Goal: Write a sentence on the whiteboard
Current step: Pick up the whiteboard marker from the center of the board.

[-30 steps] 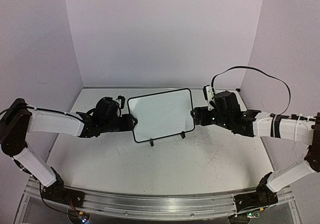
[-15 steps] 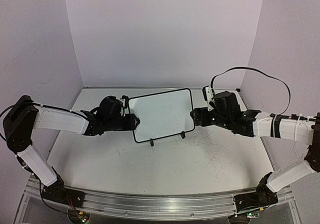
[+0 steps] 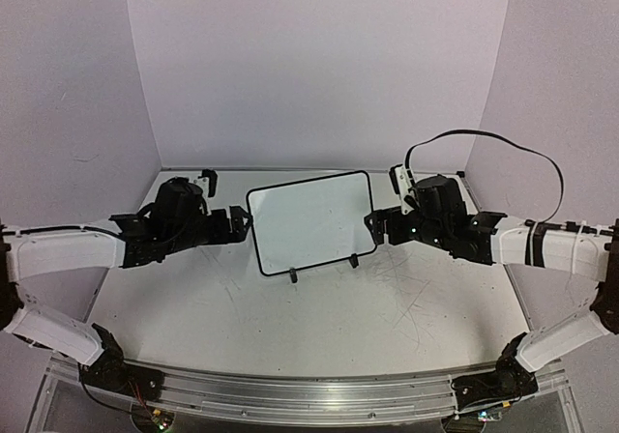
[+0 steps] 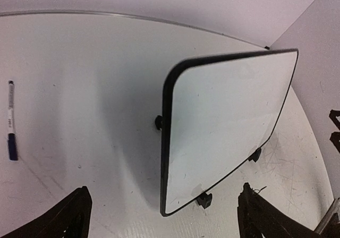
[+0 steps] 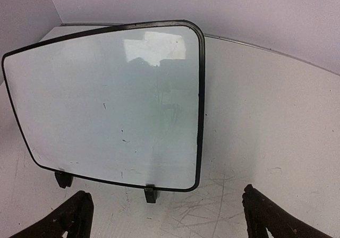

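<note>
Whiteboard (image 3: 311, 222) upright, L jaws wide open, R jaws too, both empty

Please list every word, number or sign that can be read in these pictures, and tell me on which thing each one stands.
No text can be read in any view.
Whiteboard: blank, only faint smudges, no writing.
Marker lying on the table: small dark print on its white barrel, too small to read.

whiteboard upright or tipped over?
Upright: the whiteboard stands on its two black feet on the table, face unobstructed.
</note>
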